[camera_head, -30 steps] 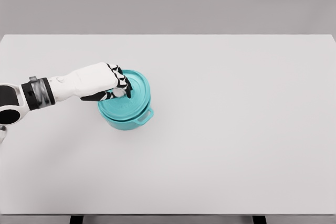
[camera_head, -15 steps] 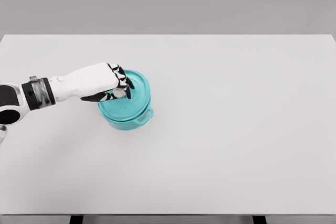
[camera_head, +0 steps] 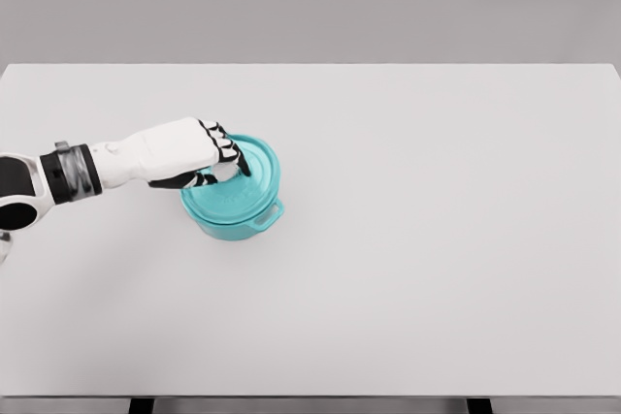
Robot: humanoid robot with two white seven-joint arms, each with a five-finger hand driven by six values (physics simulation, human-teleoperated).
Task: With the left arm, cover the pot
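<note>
A teal pot stands on the white table, left of the middle, with a small handle facing front right. A teal lid lies on top of the pot, roughly level and covering its opening. My left hand reaches in from the left over the lid, its fingers curled around the lid's knob at the centre. The knob itself is mostly hidden by the fingers. My right arm does not show.
Only the pot and lid stand on the table. The table's front edge runs along the bottom of the view and its far edge near the top.
The lid has shifted slightly right and settled flatter on the pot. My left hand stayed almost in place, its fingers loosening around the knob.
</note>
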